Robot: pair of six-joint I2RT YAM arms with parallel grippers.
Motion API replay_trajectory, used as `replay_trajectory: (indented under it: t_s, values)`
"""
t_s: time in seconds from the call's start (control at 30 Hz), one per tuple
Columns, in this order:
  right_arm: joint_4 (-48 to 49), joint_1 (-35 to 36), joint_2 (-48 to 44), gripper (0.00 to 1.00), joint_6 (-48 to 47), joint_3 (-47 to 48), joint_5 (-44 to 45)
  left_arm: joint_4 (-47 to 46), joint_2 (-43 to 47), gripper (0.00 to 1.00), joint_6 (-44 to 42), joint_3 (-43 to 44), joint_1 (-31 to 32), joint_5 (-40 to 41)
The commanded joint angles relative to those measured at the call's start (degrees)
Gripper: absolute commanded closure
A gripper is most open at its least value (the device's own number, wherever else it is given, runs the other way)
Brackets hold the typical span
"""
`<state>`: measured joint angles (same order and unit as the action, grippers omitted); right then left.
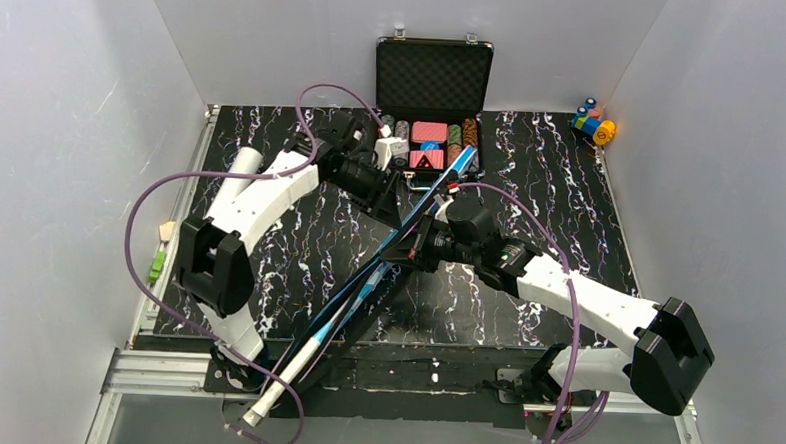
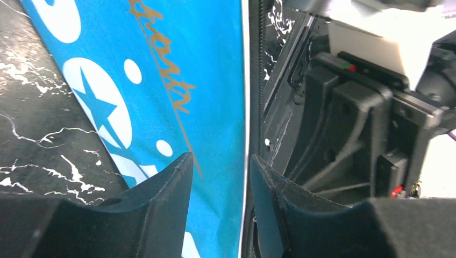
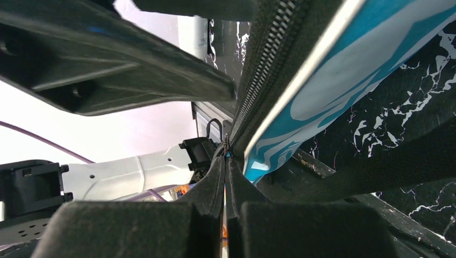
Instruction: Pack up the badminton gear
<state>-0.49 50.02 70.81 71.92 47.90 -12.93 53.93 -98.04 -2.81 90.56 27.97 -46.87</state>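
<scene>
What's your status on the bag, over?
Left gripper open, straddling bag edge. Right gripper shut on bag at zipper. Poker case at bag's far end.

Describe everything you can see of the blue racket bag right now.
The blue racket bag is soft fabric printed with a blue star in a white circle, white dots and gold script, edged in white piping with a black zipper. It runs diagonally across the marbled table, far end by the poker chip case, near end past the table edge. The right hand is shut on the zipper; the open left hand straddles its edge.
</scene>
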Motion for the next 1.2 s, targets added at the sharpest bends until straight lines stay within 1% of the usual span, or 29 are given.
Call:
replay_trajectory:
  t_s: [0.0,0.17,0.33,0.47,0.5,0.53,0.57,0.6,0.63,0.73,1.0,1.17]
  values:
    - [-1.1,0.8,-1.3,0.99,-1.6,2.7,0.5,-0.3,1.6,0.57,-2.0,0.3,2.3,-3.0]
    - [-1.2,0.8,-1.4,0.99,-2.1,3.1,0.6,-0.7,1.5,0.57,-2.4,-0.6,3.8,-1.7]
    - [-1.1,0.8,-1.0,0.99,-2.3,4.0,0.3,0.6,1.3,0.58,-5.5,-1.2,7.6,5.2]
    - [-1.0,0.9,-1.7,0.99,-2.5,4.2,0.8,0.6,1.3,0.61,-6.2,-2.1,8.2,8.9]
    - [-1.0,0.9,-1.8,0.99,-2.4,4.1,0.9,0.4,1.3,0.64,-6.1,-2.2,8.2,9.7]
    - [-0.8,0.9,-1.9,0.99,-2.3,4.1,0.9,0.2,1.3,0.7,-6.1,-2.3,8.2,10.1]
    - [-0.7,1.0,-1.9,0.99,-2.2,4.1,0.9,0.1,1.3,0.8,-5.9,-2.1,8.2,10.3]
    - [-0.5,1.1,-1.9,0.99,-2.2,4.0,1.0,0.1,1.1,0.97,-5.6,-1.8,8.2,10.3]
    - [-0.4,1.2,-1.8,0.99,-2.2,4.0,1.0,0.4,0.8,1.0,-5.4,-1.1,8.2,10.2]
    - [-0.2,1.4,-1.9,0.99,-2.2,4.1,1.2,1.1,0.6,1.0,-4.8,1.5,8.2,9.6]
    - [-2.1,1.3,-4.6,0.99,-3.3,4.5,3.6,1.8,4.4,1.0,-1.5,10.5,7.0,10.1]
    - [-3.8,1.2,-5.9,0.99,-3.9,5.2,4.4,0.7,6.7,1.0,1.7,12.4,5.1,11.4]
